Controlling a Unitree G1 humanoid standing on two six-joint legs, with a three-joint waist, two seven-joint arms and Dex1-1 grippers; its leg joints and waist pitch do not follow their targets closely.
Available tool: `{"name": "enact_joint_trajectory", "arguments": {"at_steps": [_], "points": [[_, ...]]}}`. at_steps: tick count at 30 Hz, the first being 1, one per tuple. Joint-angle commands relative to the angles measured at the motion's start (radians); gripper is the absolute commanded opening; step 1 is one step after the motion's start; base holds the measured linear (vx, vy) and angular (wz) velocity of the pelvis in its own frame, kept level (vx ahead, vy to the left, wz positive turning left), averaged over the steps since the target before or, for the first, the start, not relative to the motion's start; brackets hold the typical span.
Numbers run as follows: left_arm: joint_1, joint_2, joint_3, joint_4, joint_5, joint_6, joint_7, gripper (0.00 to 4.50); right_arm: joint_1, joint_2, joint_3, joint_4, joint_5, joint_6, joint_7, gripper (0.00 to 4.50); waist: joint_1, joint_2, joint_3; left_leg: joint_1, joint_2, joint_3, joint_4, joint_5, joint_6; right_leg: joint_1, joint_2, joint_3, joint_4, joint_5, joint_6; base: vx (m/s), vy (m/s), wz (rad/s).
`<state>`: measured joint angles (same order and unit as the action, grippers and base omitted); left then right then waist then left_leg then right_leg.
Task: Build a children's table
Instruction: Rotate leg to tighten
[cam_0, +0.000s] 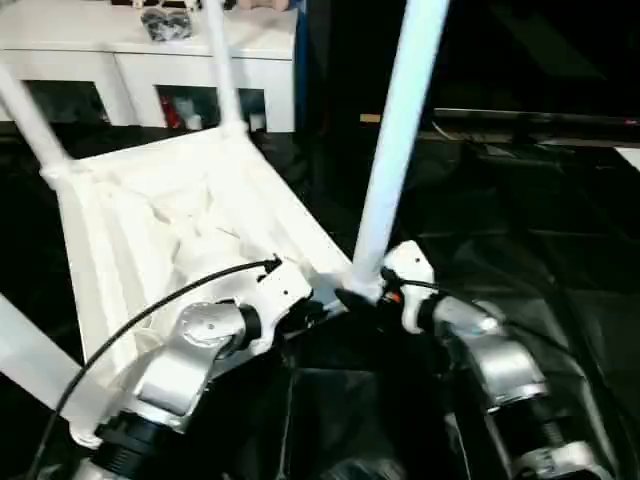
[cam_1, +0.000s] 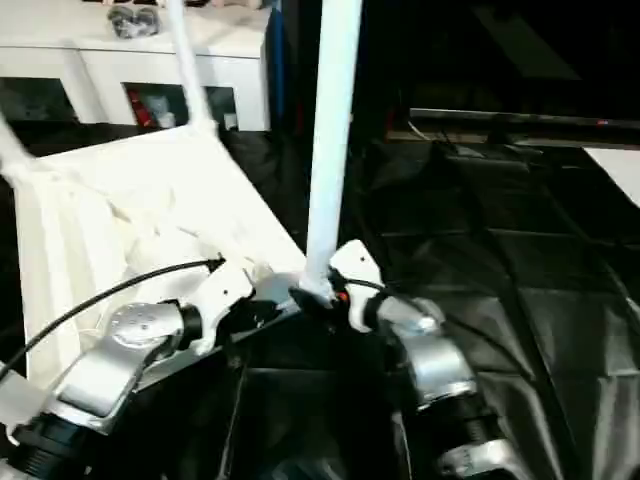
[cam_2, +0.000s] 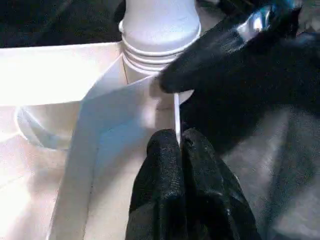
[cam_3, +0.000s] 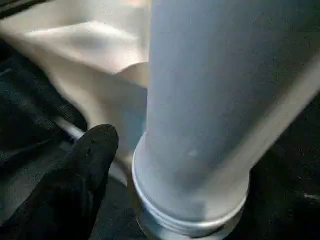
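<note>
Two shiny silver forearms reach forward toward the children's table (cam_0: 170, 215), which lies upside down on a big table with a black cover (cam_0: 560, 290). This little table is all white, smooth plastic, and its flat top has thin ribs on the underside. Round white legs stick up from its corners like long tubes. One leg (cam_0: 400, 120) stands at the near corner, and its bottom end has small rings where it goes into the round socket. On the left side of that leg, the left gripper (cam_2: 177, 142) has its two black fingers pressed tight together on the thin white edge of the table top, just beside the socket. Its wrist is bent inward toward the leg. On the other side, the right gripper (cam_0: 362, 297) sits low at the foot of the same leg, with one black finger (cam_3: 85, 170) just beside the tube; I cannot tell how wide it stands. Behind the little table is a white cabinet (cam_0: 150, 70) with glass doors.
</note>
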<state>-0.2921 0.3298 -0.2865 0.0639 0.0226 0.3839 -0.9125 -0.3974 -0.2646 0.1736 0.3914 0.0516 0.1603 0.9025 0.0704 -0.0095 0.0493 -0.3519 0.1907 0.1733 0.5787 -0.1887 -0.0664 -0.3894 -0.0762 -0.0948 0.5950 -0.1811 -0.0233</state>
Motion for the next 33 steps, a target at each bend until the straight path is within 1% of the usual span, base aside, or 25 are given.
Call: {"name": "enact_joint_trajectory", "arguments": {"at_steps": [1,2,3,4,5,6,7,8,9,10,11,12,13,14,16,17,19,20,22,25,29,30,31,33], "points": [[-0.017,0.000,-0.049,-0.028,-0.038,-0.023,-0.068,0.00,-0.014,-0.015,0.055,-0.052,0.037,-0.020,0.123,3.92,0.005,0.005,-0.058,0.005,0.045,-0.009,-0.062,-0.186,0.061,0.046,-0.073,0.062,-0.064,-0.167,-0.215,0.000,0.000,0.00],[-0.014,0.013,-0.048,-0.032,-0.047,-0.021,-0.091,0.00,-0.015,-0.036,0.060,-0.052,0.044,-0.022,0.164,3.92,0.008,0.002,-0.058,0.003,0.047,-0.010,-0.064,-0.179,0.064,0.048,-0.073,0.061,-0.063,-0.167,-0.215,0.000,0.000,0.00],[-0.011,0.026,-0.049,-0.034,-0.053,-0.028,-0.114,0.00,-0.015,-0.053,0.065,-0.053,0.050,-0.022,0.199,3.92,0.013,0.003,-0.059,0.004,0.047,-0.010,-0.063,-0.178,0.064,0.048,-0.074,0.061,-0.062,-0.170,-0.216,0.000,0.000,0.00],[-0.011,0.026,-0.049,-0.034,-0.053,-0.028,-0.114,0.00,-0.015,-0.053,0.065,-0.053,0.050,-0.022,0.199,3.92,0.016,0.003,-0.058,0.005,0.047,-0.010,-0.063,-0.178,0.064,0.047,-0.073,0.061,-0.062,-0.172,-0.216,0.000,0.000,0.00],[-0.006,0.065,-0.050,-0.034,-0.072,-0.038,-0.179,0.00,-0.019,-0.083,0.073,-0.051,0.061,-0.041,0.270,3.92,0.019,0.000,-0.058,0.007,0.048,-0.009,-0.063,-0.184,0.062,0.046,-0.073,0.061,-0.063,-0.180,-0.216,0.000,0.000,0.00],[-0.006,0.078,-0.051,-0.032,-0.078,-0.043,-0.201,0.00,-0.021,-0.091,0.075,-0.049,0.064,-0.048,0.291,3.92,0.020,0.001,-0.057,0.004,0.046,-0.010,-0.063,-0.192,0.062,0.048,-0.075,0.061,-0.062,-0.194,-0.215,0.000,0.000,0.00],[-0.006,0.084,-0.051,-0.030,-0.080,-0.048,-0.211,0.00,-0.022,-0.093,0.076,-0.048,0.066,-0.050,0.298,3.92,0.019,0.001,-0.057,0.004,0.046,-0.010,-0.064,-0.194,0.062,0.048,-0.075,0.060,-0.062,-0.200,-0.215,0.000,0.000,0.00],[-0.008,0.101,-0.051,-0.025,-0.088,-0.055,-0.239,0.00,-0.025,-0.101,0.080,-0.044,0.070,-0.054,0.322,3.92,0.019,-0.007,-0.056,0.005,0.048,-0.009,-0.065,-0.200,0.061,0.046,-0.075,0.060,-0.065,-0.219,-0.210,0.000,0.000,0.00],[-0.010,0.107,-0.050,-0.020,-0.092,-0.055,-0.247,0.00,-0.027,-0.104,0.083,-0.043,0.071,-0.056,0.332,3.92,0.021,-0.004,-0.057,0.007,0.048,-0.010,-0.065,-0.199,0.060,0.046,-0.076,0.061,-0.064,-0.223,-0.210,0.000,0.000,0.00],[-0.014,0.114,-0.048,-0.013,-0.093,-0.060,-0.258,0.00,-0.028,-0.108,0.088,-0.044,0.074,-0.050,0.346,3.92,0.020,-0.006,-0.056,0.009,0.049,-0.009,-0.065,-0.200,0.059,0.043,-0.076,0.062,-0.066,-0.230,-0.210,0.000,0.000,0.00],[-0.019,0.123,-0.048,-0.006,-0.097,-0.063,-0.271,0.00,-0.030,-0.114,0.094,-0.045,0.079,-0.044,0.366,3.76,0.021,-0.006,-0.054,0.011,0.050,-0.008,-0.066,-0.207,0.054,0.041,-0.075,0.062,-0.067,-0.248,-0.208,0.000,0.000,0.00],[-0.025,0.136,-0.049,0.002,-0.100,-0.066,-0.289,0.00,-0.031,-0.120,0.103,-0.048,0.082,-0.037,0.388,3.76,0.022,-0.011,-0.054,0.010,0.049,-0.009,-0.065,-0.207,0.055,0.042,-0.075,0.062,-0.067,-0.254,-0.206,0.000,0.000,0.00],[-0.026,0.140,-0.049,0.003,-0.101,-0.066,-0.294,0.00,-0.032,-0.122,0.105,-0.048,0.083,-0.035,0.394,3.67,0.023,-0.008,-0.054,0.008,0.049,-0.009,-0.066,-0.205,0.053,0.044,-0.077,0.062,-0.064,-0.258,-0.205,0.000,0.000,0.00],[-0.034,0.153,-0.050,0.011,-0.106,-0.065,-0.314,0.00,-0.034,-0.128,0.115,-0.050,0.085,-0.031,0.416,3.57,0.023,-0.008,-0.054,0.008,0.049,-0.010,-0.067,-0.206,0.050,0.042,-0.076,0.062,-0.066,-0.271,-0.199,0.000,0.000,0.00],[-0.036,0.157,-0.050,0.014,-0.108,-0.065,-0.322,0.00,-0.035,-0.129,0.118,-0.049,0.085,-0.030,0.423,3.40,0.023,-0.007,-0.054,0.010,0.050,-0.010,-0.067,-0.207,0.047,0.041,-0.076,0.062,-0.066,-0.270,-0.197,0.000,0.000,0.00],[-0.043,0.166,-0.053,0.018,-0.116,-0.064,-0.341,0.00,-0.037,-0.133,0.129,-0.048,0.082,-0.033,0.444,3.31,0.023,-0.009,-0.054,0.009,0.051,-0.010,-0.067,-0.206,0.043,0.042,-0.077,0.062,-0.065,-0.263,-0.199,0.000,0.000,0.00],[-0.045,0.170,-0.056,0.020,-0.119,-0.064,-0.348,0.00,-0.037,-0.134,0.132,-0.047,0.081,-0.035,0.453,3.15,0.026,-0.009,-0.055,0.009,0.050,-0.010,-0.067,-0.206,0.041,0.042,-0.078,0.063,-0.063,-0.260,-0.200,0.000,0.000,0.00],[-0.047,0.174,-0.059,0.023,-0.120,-0.066,-0.358,0.00,-0.037,-0.135,0.136,-0.045,0.080,-0.038,0.460,3.15,0.026,-0.009,-0.056,0.007,0.050,-0.010,-0.066,-0.200,0.042,0.043,-0.078,0.063,-0.062,-0.254,-0.201,0.000,0.000,0.00],[-0.048,0.176,-0.061,0.027,-0.120,-0.069,-0.366,0.00,-0.035,-0.136,0.140,-0.043,0.081,-0.044,0.467,2.90,0.029,-0.009,-0.056,0.007,0.050,-0.010,-0.066,-0.196,0.042,0.043,-0.078,0.063,-0.062,-0.249,-0.200,0.000,0.000,0.00],[-0.044,0.177,-0.062,0.022,-0.125,-0.067,-0.371,0.00,-0.027,-0.138,0.145,-0.051,0.085,-0.044,0.475,2.76,0.032,-0.010,-0.057,0.006,0.050,-0.010,-0.065,-0.186,0.042,0.045,-0.079,0.063,-0.060,-0.237,-0.202,0.000,0.000,0.00],[-0.039,0.163,-0.056,0.024,-0.124,-0.073,-0.345,0.00,-0.013,-0.131,0.146,-0.065,0.099,-0.032,0.473,2.70,0.035,-0.010,-0.057,0.005,0.050,-0.010,-0.065,-0.185,0.042,0.046,-0.078,0.063,-0.061,-0.240,-0.199,0.000,0.000,0.00],[-0.039,0.155,-0.052,0.026,-0.121,-0.078,-0.327,0.00,-0.007,-0.125,0.142,-0.069,0.104,-0.028,0.467,2.68,0.036,-0.009,-0.058,0.006,0.050,-0.010,-0.065,-0.184,0.041,0.046,-0.079,0.062,-0.060,-0.240,-0.199,0.000,0.000,0.00],[-0.039,0.134,-0.044,0.033,-0.108,-0.082,-0.279,0.00,0.001,-0.104,0.132,-0.068,0.104,-0.032,0.430,2.67,0.037,-0.009,-0.057,0.007,0.051,-0.009,-0.065,-0.188,0.040,0.044,-0.078,0.064,-0.062,-0.242,-0.197,0.000,0.000,0.00],[-0.043,0.097,-0.031,0.045,-0.086,-0.085,-0.203,0.00,0.007,-0.063,0.113,-0.055,0.094,-0.038,0.352,2.67,0.039,-0.009,-0.055,0.011,0.050,-0.008,-0.066,-0.208,0.030,0.040,-0.078,0.064,-0.067,-0.263,-0.196,0.000,0.000,0.00]]}}
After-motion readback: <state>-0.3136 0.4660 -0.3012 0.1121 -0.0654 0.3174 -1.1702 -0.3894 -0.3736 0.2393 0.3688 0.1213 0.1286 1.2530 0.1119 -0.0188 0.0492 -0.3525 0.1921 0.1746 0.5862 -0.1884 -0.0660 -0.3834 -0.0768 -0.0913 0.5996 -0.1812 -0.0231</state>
